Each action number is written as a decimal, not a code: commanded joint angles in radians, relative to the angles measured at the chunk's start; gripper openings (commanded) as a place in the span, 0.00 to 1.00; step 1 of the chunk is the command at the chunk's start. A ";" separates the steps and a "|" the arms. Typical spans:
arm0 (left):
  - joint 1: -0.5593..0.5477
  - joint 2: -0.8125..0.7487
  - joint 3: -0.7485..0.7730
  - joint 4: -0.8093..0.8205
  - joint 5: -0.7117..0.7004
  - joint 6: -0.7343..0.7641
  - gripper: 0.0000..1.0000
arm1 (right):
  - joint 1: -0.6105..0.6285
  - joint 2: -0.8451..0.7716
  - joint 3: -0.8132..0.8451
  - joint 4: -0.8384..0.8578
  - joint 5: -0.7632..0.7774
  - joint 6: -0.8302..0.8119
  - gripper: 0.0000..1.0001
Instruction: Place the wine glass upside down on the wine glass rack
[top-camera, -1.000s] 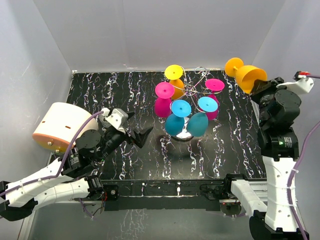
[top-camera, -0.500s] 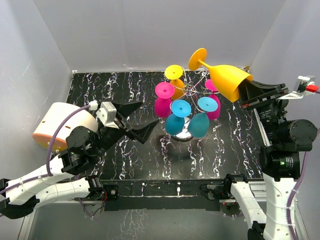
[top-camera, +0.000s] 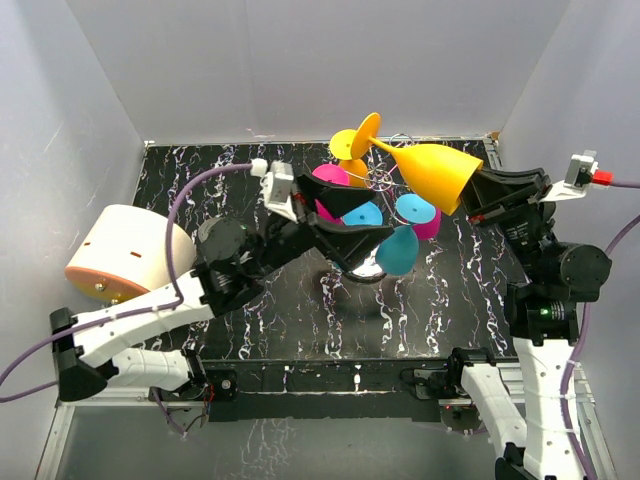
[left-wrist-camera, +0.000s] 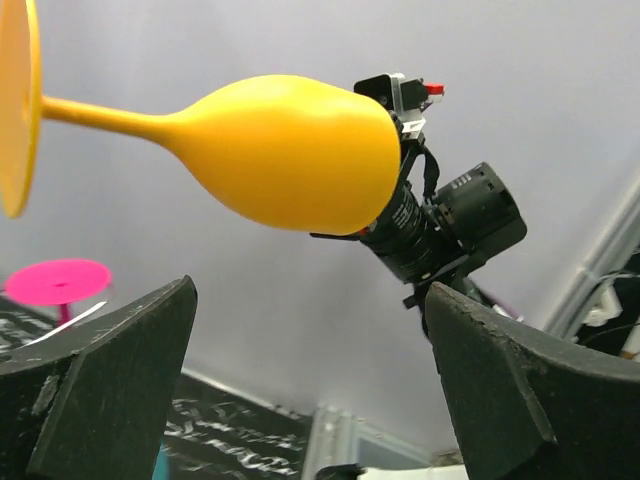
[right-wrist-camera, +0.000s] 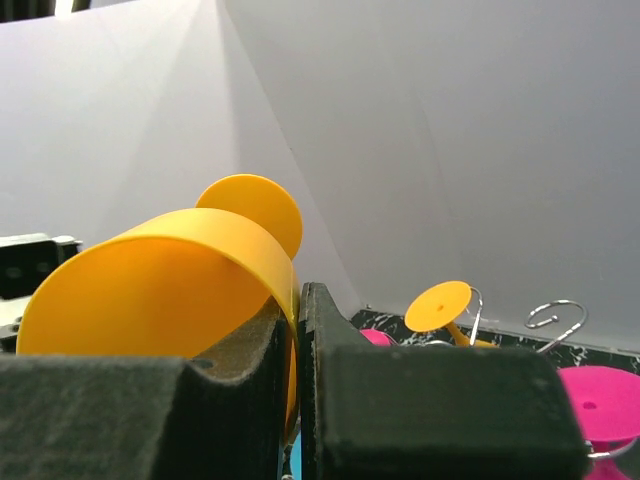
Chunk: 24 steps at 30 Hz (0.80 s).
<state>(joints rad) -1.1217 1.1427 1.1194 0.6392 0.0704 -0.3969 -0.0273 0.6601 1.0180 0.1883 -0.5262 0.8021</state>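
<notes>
The orange wine glass (top-camera: 430, 172) is held on its side above the wine glass rack (top-camera: 381, 180), foot pointing left and rim toward the right. My right gripper (top-camera: 472, 203) is shut on its rim; in the right wrist view the fingers (right-wrist-camera: 330, 400) pinch the rim wall of the glass (right-wrist-camera: 150, 285). My left gripper (top-camera: 345, 215) is open and empty, raised over the near side of the rack. In the left wrist view the glass (left-wrist-camera: 290, 150) hangs above and between the open fingers (left-wrist-camera: 110, 380). The rack's base is partly hidden.
Several pink, blue and orange glasses (top-camera: 400, 248) hang upside down on the rack. One orange foot (right-wrist-camera: 438, 305), a wire hook (right-wrist-camera: 556, 312) and a pink foot (right-wrist-camera: 600, 395) show in the right wrist view. A white and orange rounded object (top-camera: 120, 250) sits at the left wall.
My right arm has carried the glass leftward and higher, over the rack, tipping it level. My left arm has lifted and reached right toward the rack, jaws still open.
</notes>
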 joint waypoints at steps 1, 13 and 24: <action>-0.005 0.067 0.070 0.200 0.031 -0.191 0.95 | 0.000 -0.039 0.000 0.133 -0.015 0.036 0.00; -0.004 0.129 0.054 0.390 -0.239 -0.324 0.91 | 0.000 -0.076 -0.047 0.177 -0.056 0.067 0.00; -0.006 0.264 0.131 0.559 -0.306 -0.355 0.64 | 0.000 -0.027 -0.022 0.175 -0.160 0.111 0.00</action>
<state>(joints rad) -1.1225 1.3937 1.1839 1.0550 -0.1894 -0.7429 -0.0288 0.6060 0.9657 0.3332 -0.6052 0.8864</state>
